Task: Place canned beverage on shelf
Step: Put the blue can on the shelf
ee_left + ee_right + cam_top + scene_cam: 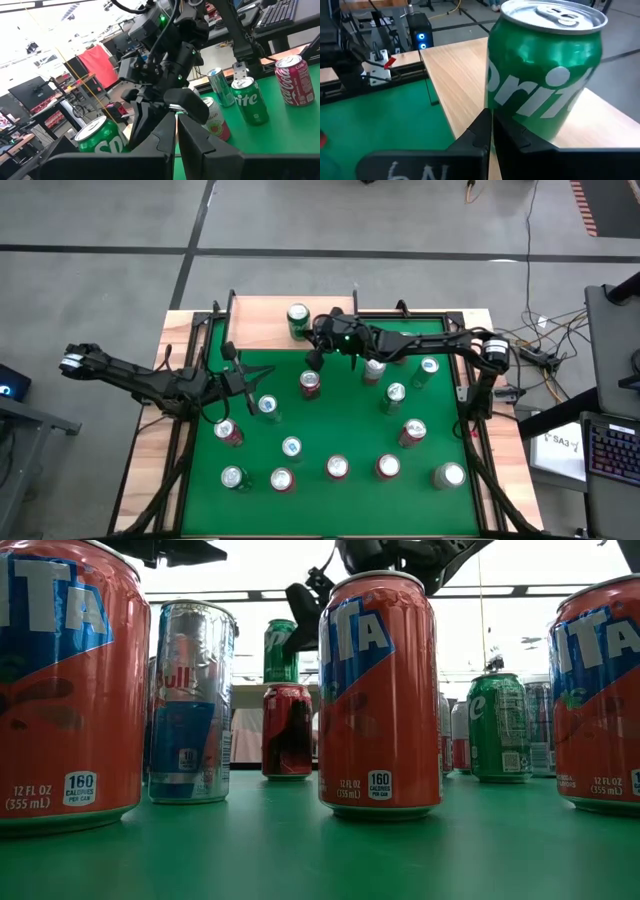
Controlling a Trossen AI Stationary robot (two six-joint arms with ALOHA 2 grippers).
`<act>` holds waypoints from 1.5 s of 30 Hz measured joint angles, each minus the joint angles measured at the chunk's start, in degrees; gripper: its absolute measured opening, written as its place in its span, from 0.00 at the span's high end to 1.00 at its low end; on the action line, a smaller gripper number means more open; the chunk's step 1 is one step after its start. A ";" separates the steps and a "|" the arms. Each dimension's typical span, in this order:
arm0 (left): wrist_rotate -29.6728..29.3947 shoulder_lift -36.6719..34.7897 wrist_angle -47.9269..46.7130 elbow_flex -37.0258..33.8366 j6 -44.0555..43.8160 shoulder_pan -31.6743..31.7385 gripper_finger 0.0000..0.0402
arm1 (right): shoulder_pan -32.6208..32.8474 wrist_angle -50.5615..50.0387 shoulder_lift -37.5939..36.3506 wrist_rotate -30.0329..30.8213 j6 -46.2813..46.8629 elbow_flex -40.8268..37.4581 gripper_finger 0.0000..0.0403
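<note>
A green Sprite can (545,70) stands upright on the light-wood shelf (462,80), silver top and pull tab showing. The right gripper (492,127) sits just before it — fingers pressed together, tips near the can's base. Beside the shelf lies the green table (380,120); a black frame (355,77) lies beyond.

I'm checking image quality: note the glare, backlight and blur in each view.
Low view: bright windows behind backlight the orange can, near cans loom large. Left wrist view: background washed out white, own fingers soft. Right wrist view: Sprite can on the shelf shows sheen. High view: even light.
</note>
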 joint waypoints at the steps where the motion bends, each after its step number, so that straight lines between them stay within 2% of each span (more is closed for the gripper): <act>1: 0.00 0.00 0.12 -0.01 0.01 0.00 0.99 | -0.07 0.10 0.45 -0.01 -0.16 0.39 0.98; 13: 0.00 0.00 0.31 -0.01 0.01 0.00 0.99 | -0.33 -0.61 4.41 0.15 0.61 6.07 0.98; 25: 0.00 0.00 0.27 -0.01 0.01 0.00 0.99 | -0.35 -23.50 2.73 1.37 0.85 11.61 0.98; 45: 0.00 0.00 0.27 -0.01 0.40 0.00 0.99 | -2.12 -17.46 4.63 2.47 -0.07 11.66 0.98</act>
